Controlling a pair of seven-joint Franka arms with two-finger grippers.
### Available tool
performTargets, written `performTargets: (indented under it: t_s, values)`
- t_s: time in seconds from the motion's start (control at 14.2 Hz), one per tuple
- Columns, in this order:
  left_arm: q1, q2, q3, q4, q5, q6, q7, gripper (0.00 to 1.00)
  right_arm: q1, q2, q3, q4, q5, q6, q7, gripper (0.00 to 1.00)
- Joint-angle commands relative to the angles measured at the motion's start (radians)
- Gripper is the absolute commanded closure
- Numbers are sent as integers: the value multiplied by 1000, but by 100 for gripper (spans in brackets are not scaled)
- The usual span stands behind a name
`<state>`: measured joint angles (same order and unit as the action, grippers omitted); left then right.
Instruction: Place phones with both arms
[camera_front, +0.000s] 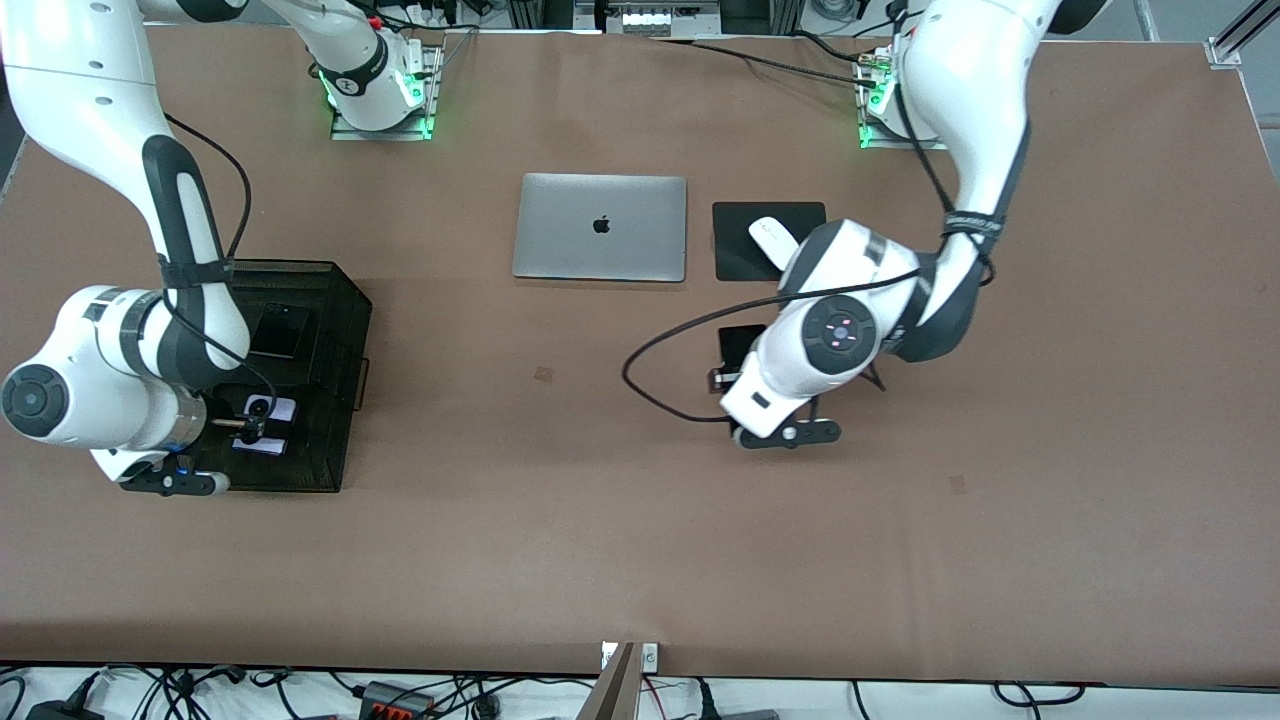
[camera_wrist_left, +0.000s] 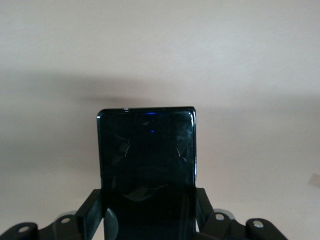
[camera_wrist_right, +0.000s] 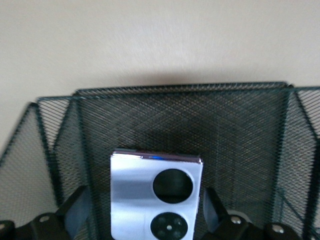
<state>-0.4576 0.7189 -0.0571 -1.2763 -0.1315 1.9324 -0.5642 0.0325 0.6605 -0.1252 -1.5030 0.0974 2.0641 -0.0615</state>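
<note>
The right gripper (camera_front: 255, 428) is down inside a black mesh tray (camera_front: 345, 300) at the right arm's end of the table. It is open around the lavender phone (camera_front: 280, 408) with two black camera circles. In the right wrist view that phone (camera_wrist_right: 145, 185) lies on the tray floor, with a gap on each side to the fingers (camera_wrist_right: 75, 212). A squarish black phone (camera_front: 280, 331) lies in the same tray, farther from the front camera. Near the table's middle, the left gripper (camera_front: 738, 372) is shut on a longer black phone (camera_front: 742, 343). Both its fingers (camera_wrist_left: 92, 212) press that phone's (camera_wrist_left: 147, 155) long edges.
A closed silver laptop (camera_front: 600, 227) lies toward the robots' bases. Beside it a white mouse (camera_front: 772, 238) sits on a black pad (camera_front: 740, 258), close to the left arm's elbow. The tray's mesh walls (camera_wrist_right: 200, 120) stand around the right gripper. A black cable (camera_front: 650, 385) loops off the left wrist.
</note>
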Motion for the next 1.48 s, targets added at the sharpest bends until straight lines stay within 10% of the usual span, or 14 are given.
performTargets:
  t_s: [0.0, 0.35, 1.13, 1.27, 1.41]
  values:
    - [-82, 45, 26, 60, -25, 75, -32, 77, -8, -64, 13, 1, 2, -47, -17, 0]
    - [-231, 167, 40, 86, -22, 348, -197, 76, 10, -116, 18, 3, -11, -114, -20, 0]
    - [-437, 367, 190, 244, -17, 460, -284, 76, 102, -151, 27, 43, 1, -148, 0, 0]
    - [-447, 407, 206, 276, -17, 474, -284, 64, 128, -148, 26, 43, -1, -145, 0, 0]
    - [-447, 413, 210, 281, -17, 477, -284, 20, 135, -147, 26, 43, -7, -145, 0, 0]
